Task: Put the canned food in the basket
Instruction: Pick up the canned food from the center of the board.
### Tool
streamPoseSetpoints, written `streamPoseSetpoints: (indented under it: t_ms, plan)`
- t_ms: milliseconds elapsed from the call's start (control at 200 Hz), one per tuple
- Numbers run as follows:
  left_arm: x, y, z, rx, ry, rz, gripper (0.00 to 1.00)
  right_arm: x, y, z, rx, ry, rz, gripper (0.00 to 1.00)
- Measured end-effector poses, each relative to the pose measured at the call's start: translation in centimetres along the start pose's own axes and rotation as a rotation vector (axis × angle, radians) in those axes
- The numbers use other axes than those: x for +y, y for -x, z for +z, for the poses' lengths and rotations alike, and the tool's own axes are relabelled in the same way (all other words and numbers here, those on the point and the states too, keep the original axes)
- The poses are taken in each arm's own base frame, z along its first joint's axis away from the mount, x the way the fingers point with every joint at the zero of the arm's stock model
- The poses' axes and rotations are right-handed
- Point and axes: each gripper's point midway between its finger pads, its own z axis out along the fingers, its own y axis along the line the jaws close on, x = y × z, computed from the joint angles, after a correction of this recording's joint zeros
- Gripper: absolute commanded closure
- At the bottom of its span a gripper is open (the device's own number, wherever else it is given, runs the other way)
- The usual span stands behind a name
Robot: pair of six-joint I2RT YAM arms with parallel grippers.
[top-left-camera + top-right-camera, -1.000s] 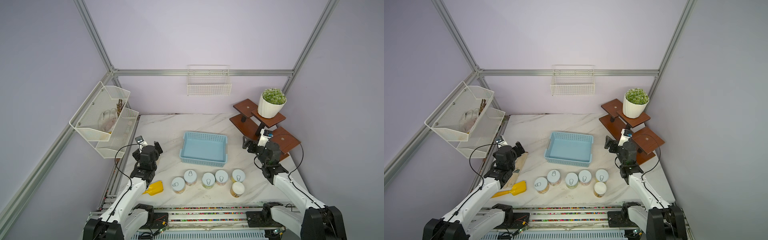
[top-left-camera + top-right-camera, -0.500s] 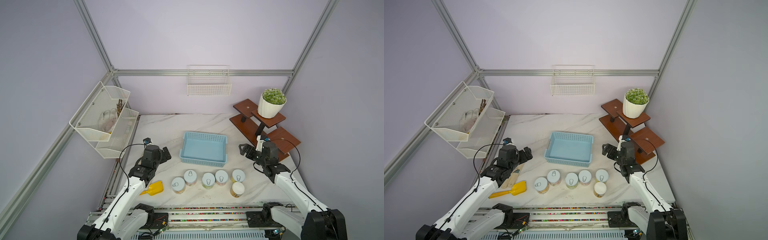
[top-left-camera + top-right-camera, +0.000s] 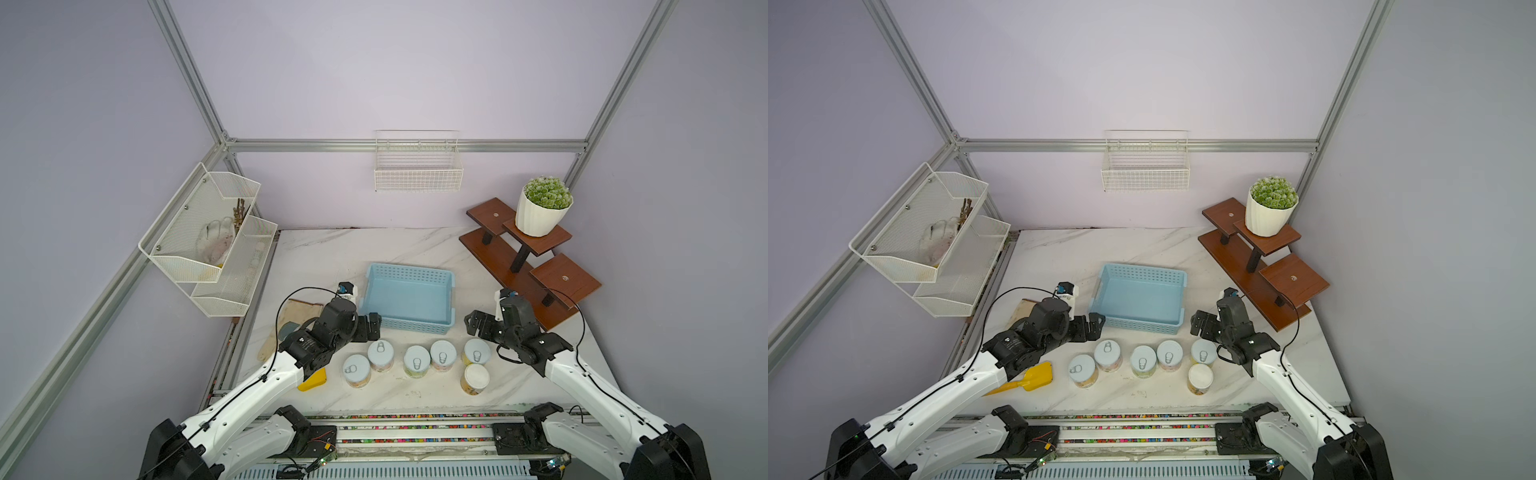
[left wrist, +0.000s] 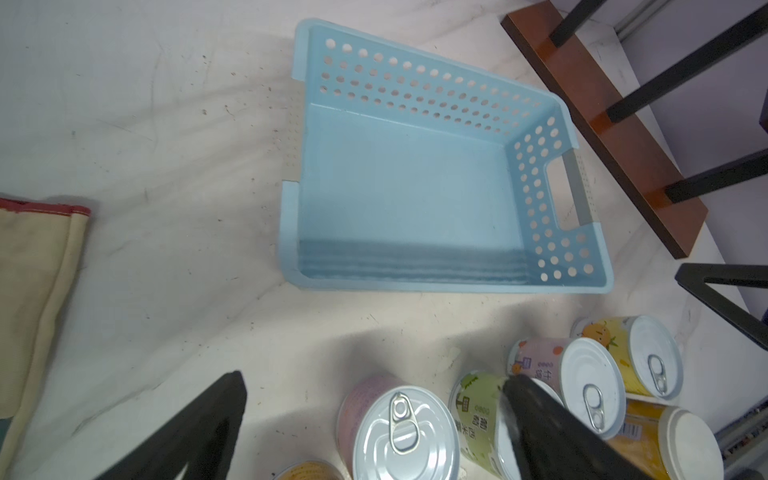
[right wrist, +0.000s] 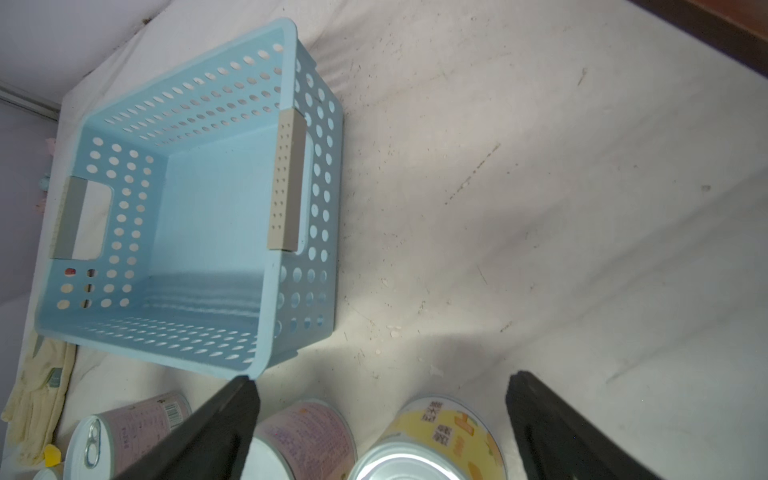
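Hovering with the left gripper (image 3: 371, 327) and right gripper (image 3: 475, 325) both wide and empty, you are at the first pick: six cans (image 3: 417, 360) stand just before the empty basket (image 3: 409, 297), so next lower each onto an end can and close.

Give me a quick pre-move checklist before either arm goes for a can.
1. Basket empty, upright on the table: ok.
2. Left gripper open, holding nothing: ok.
3. Right gripper open, holding nothing: ok.
4. Six cans standing on the table, none in the basket: ok.
5. Right gripper's height above the yellow can that shows between its jaws in the right wrist view: cannot tell.
6. Yellow scoop lying apart from the cans: ok.
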Motion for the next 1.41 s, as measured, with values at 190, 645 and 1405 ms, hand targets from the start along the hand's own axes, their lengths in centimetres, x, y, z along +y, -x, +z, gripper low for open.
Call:
streamPoseSetpoints:
  t_ms: [190, 645, 1405]
  plan:
    - [-3.0, -2.6, 0.6, 0.070, -0.053, 0.088, 0.00, -1.1, -2.5, -1.3, 0.064, -0.100, -0.013, 0.01]
    - [-5.8, -3.5, 2.0, 0.099, -0.148, 0.129, 0.00, 0.7, -7.6, -4.1, 0.264, -0.200, -0.125, 0.01]
    - [-3.1, -1.0, 0.8, 0.037, -0.221, -0.029, 0.00, -0.2, -13.5, -3.9, 0.483, -0.362, -0.204, 0.15]
